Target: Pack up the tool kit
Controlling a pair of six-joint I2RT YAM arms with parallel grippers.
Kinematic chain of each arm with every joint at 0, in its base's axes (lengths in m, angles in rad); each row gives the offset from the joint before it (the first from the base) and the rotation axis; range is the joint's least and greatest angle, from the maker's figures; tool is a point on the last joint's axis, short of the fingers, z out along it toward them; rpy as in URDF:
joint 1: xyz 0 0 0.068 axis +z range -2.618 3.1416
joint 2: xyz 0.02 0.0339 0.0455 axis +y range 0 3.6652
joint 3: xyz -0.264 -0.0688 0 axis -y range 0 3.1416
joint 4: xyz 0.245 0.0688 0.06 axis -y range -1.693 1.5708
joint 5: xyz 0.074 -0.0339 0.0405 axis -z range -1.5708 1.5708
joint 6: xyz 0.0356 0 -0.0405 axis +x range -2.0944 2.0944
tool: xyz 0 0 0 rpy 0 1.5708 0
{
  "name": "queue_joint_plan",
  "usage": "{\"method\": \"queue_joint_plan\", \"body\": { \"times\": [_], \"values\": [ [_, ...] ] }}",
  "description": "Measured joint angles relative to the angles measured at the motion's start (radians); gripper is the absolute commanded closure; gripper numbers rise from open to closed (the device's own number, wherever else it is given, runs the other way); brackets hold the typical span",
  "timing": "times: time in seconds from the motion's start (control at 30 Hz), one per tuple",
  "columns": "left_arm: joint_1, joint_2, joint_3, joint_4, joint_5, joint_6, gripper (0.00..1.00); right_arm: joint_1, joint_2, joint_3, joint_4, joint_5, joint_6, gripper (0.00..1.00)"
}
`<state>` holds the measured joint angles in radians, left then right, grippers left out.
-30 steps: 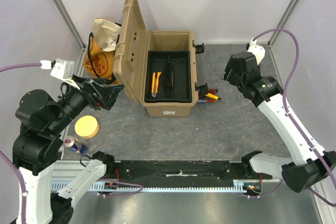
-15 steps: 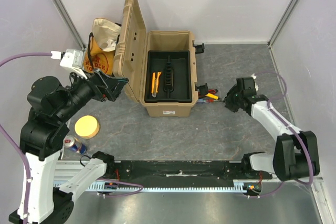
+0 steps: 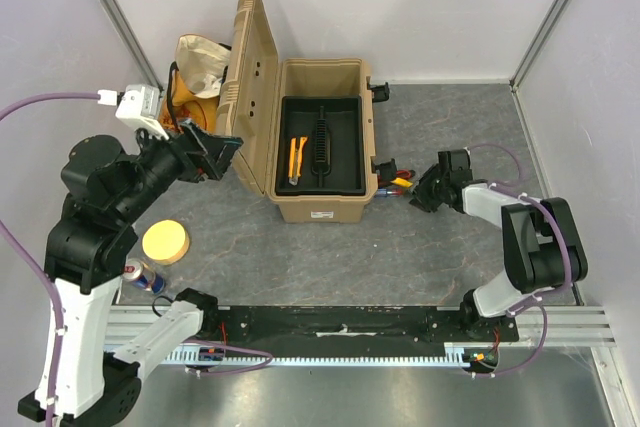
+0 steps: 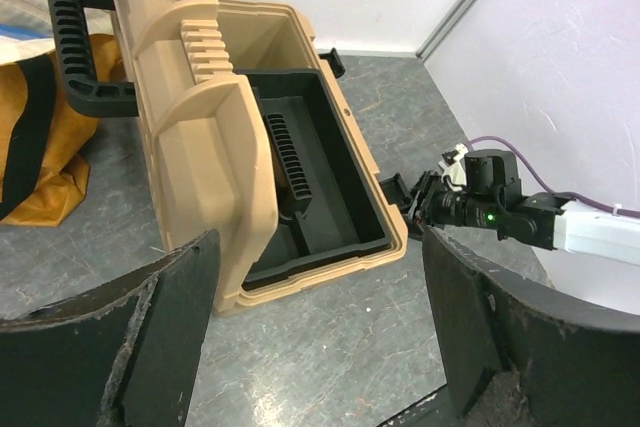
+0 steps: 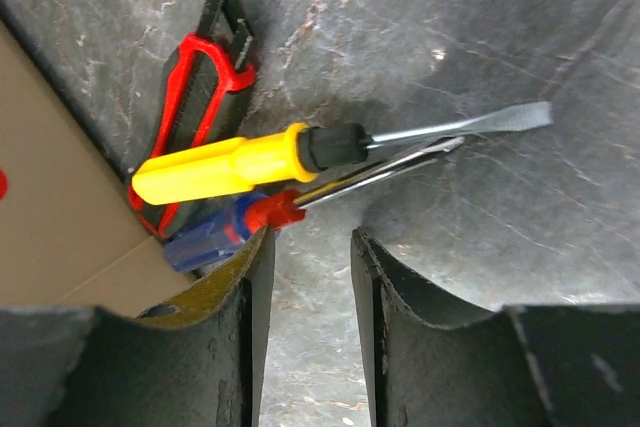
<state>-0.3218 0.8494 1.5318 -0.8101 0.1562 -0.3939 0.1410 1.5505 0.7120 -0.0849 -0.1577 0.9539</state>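
Observation:
The tan tool kit box (image 3: 322, 197) stands open at mid-table, its lid (image 3: 250, 97) upright on the left. An orange-handled tool (image 3: 295, 159) lies in its black inner tray (image 3: 345, 162). Loose tools lie beside the box's right wall: a yellow-handled screwdriver (image 5: 230, 162), a blue-and-red screwdriver (image 5: 225, 227) and a red-black tool (image 5: 200, 107). My right gripper (image 5: 310, 247) is low at these tools (image 3: 400, 185), jaws slightly apart and empty, the blue-red screwdriver at its left fingertip. My left gripper (image 3: 212, 150) hangs wide open left of the lid, empty; the box (image 4: 330, 207) shows ahead of it.
An orange-yellow cloth bag (image 3: 190, 97) sits behind the lid at the back left. A yellow round disc (image 3: 166, 242) and a can (image 3: 143, 275) lie at the near left. Walls close the table at the back and both sides.
My right arm has swung down and left from the back right, bringing its gripper to the loose tools beside the box. My left gripper has shifted only slightly beside the lid.

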Motion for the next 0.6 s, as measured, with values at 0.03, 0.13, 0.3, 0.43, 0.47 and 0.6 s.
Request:
{"method": "queue_joint_plan", "body": {
  "times": [0.03, 0.13, 0.3, 0.43, 0.47, 0.6],
  "values": [
    [0.0, 0.005, 0.0, 0.001, -0.004, 0.0, 0.14, 0.0, 0.013, 0.001, 0.007, -0.003, -0.001, 0.57],
    [0.0, 0.027, -0.002, 0.006, -0.026, -0.001, 0.14, 0.0, 0.031, 0.009, 0.028, -0.01, -0.005, 0.55],
    [0.0, 0.027, -0.027, 0.027, -0.06, -0.001, 0.14, 0.0, 0.039, 0.013, 0.045, -0.006, -0.016, 0.54],
    [0.0, 0.01, -0.05, 0.047, -0.085, -0.001, 0.14, 0.0, 0.064, 0.04, 0.046, -0.006, -0.019, 0.52],
    [0.0, 0.002, -0.057, 0.054, -0.092, -0.001, 0.14, 0.0, 0.073, 0.051, 0.041, -0.004, -0.02, 0.52],
    [0.0, -0.022, -0.081, 0.089, -0.108, 0.0, 0.14, 0.0, 0.107, 0.113, -0.016, 0.023, -0.036, 0.53]
  ]
}}
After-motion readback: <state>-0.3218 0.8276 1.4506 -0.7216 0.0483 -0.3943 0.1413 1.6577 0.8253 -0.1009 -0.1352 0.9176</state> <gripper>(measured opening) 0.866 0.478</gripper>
